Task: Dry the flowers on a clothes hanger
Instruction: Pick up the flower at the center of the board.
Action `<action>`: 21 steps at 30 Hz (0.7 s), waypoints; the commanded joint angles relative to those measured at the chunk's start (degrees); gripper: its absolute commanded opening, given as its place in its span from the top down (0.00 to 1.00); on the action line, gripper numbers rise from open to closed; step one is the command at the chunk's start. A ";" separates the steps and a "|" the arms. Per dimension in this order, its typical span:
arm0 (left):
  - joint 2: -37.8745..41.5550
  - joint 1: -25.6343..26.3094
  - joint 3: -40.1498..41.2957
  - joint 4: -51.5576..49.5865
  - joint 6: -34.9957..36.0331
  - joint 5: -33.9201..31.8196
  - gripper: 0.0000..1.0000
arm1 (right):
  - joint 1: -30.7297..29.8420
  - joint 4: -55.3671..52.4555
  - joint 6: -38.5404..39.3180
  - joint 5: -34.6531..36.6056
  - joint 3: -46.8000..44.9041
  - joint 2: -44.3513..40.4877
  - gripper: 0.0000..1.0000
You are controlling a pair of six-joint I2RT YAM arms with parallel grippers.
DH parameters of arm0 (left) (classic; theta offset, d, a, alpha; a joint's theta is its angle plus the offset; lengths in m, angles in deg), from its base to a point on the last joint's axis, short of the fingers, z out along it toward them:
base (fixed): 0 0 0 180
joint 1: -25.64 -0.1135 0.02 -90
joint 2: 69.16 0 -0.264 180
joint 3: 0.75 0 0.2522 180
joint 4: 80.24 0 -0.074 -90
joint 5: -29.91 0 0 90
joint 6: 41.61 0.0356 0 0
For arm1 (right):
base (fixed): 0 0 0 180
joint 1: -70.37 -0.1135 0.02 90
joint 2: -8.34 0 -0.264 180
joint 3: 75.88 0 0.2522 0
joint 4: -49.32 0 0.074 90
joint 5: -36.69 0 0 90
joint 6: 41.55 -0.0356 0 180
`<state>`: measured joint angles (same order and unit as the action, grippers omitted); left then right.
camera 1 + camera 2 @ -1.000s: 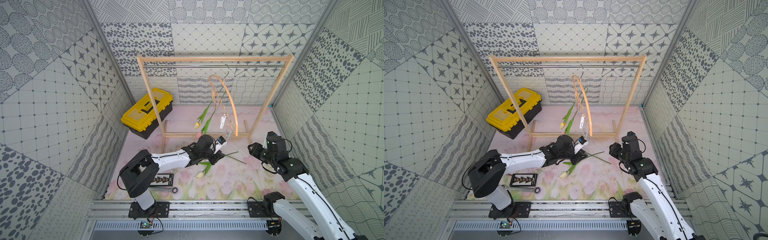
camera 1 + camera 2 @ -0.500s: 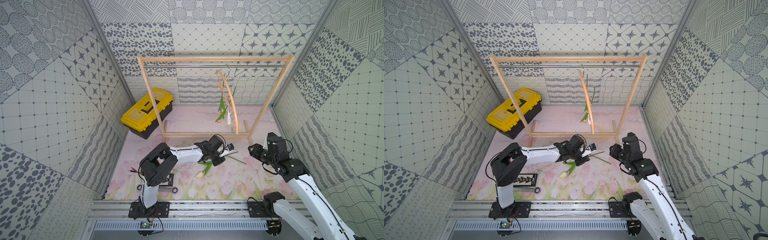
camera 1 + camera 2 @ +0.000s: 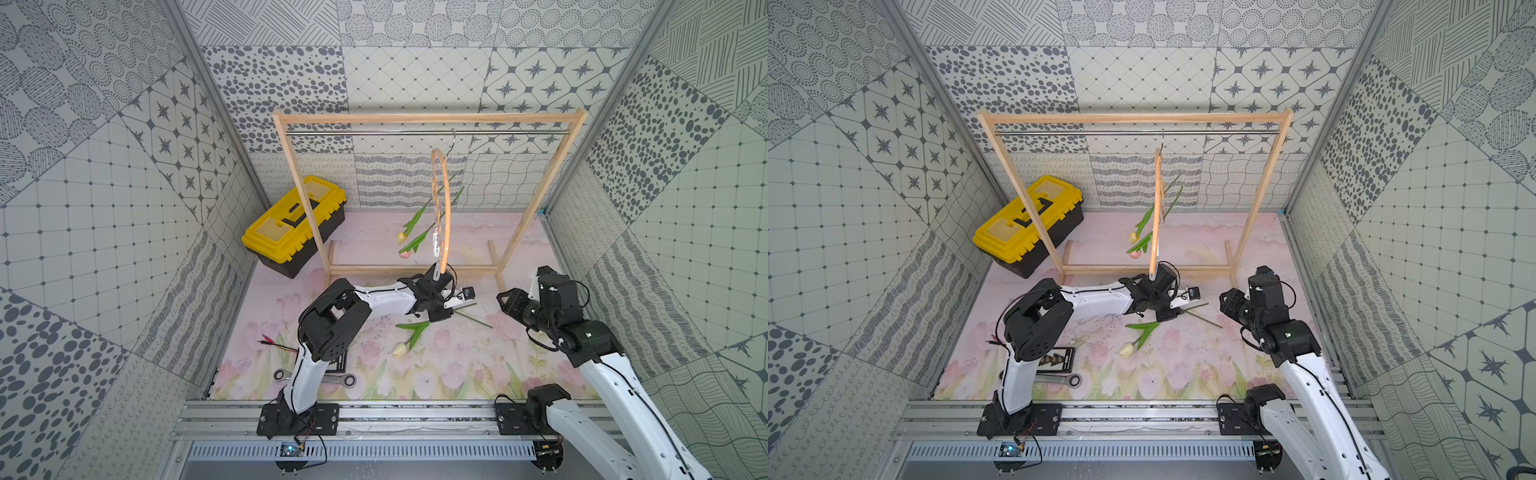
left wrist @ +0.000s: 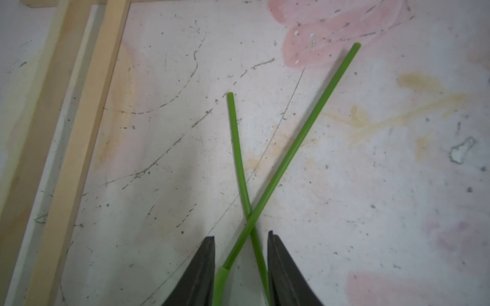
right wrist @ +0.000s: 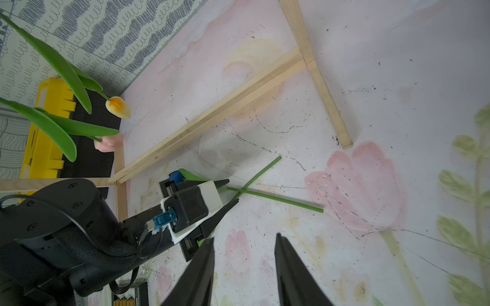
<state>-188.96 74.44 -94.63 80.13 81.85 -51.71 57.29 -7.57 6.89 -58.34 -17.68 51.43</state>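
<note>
At the near edge of the bench (image 3: 457,370), around 7 o'clock, a flat steel wrench (image 3: 332,379) lies on the pale, scuffed floral print. Near the middle lies a cream tulip (image 3: 400,350). Beside it two smooth green stems (image 4: 305,132) cross between the tapered black fingers of the left gripper (image 4: 241,235), which is released, not pinching them. At 3 o'clock the right gripper (image 5: 244,237) hovers slack and empty. Beyond, the arched wooden clothes hanger (image 3: 450,212) hangs from a wooden frame (image 3: 415,118) with a steel rod. Two of the flowers, a yellow tulip (image 3: 401,237) and a pink tulip (image 3: 405,254), dangle head-down from it. A blocky yellow toolbox (image 3: 295,224) sits at 10 o'clock.
</note>
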 commanded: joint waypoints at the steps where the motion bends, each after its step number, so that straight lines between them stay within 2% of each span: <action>1: -2.25 -0.84 -3.90 -1.87 6.06 0.26 0.70 | 0.21 0.86 -0.38 -0.96 -0.07 -0.81 0.59; 3: -3.52 -1.19 -6.02 -4.54 6.12 1.11 0.74 | 0.25 0.55 -0.26 -0.86 0.42 -0.79 0.60; 6: -3.65 -1.73 -6.88 -6.28 6.09 2.94 0.74 | 0.33 -0.27 0.27 -0.29 1.32 -0.73 0.61; 11: -0.74 -2.81 -5.64 -6.78 4.17 5.91 0.64 | 0.73 -0.46 0.53 -0.50 1.60 -0.81 0.61; 15: 1.21 -3.17 -3.26 -6.20 4.57 6.81 0.63 | 1.11 0.05 0.45 -1.27 1.28 -0.55 0.63; 21: -0.33 -3.27 -3.21 -7.71 6.27 6.58 0.64 | 1.70 0.26 0.36 -2.34 1.49 -0.41 0.65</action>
<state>-189.05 71.55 -97.91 75.26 86.11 -48.12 58.58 -8.60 6.89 -59.81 -17.65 51.43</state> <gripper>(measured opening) 0.364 0.354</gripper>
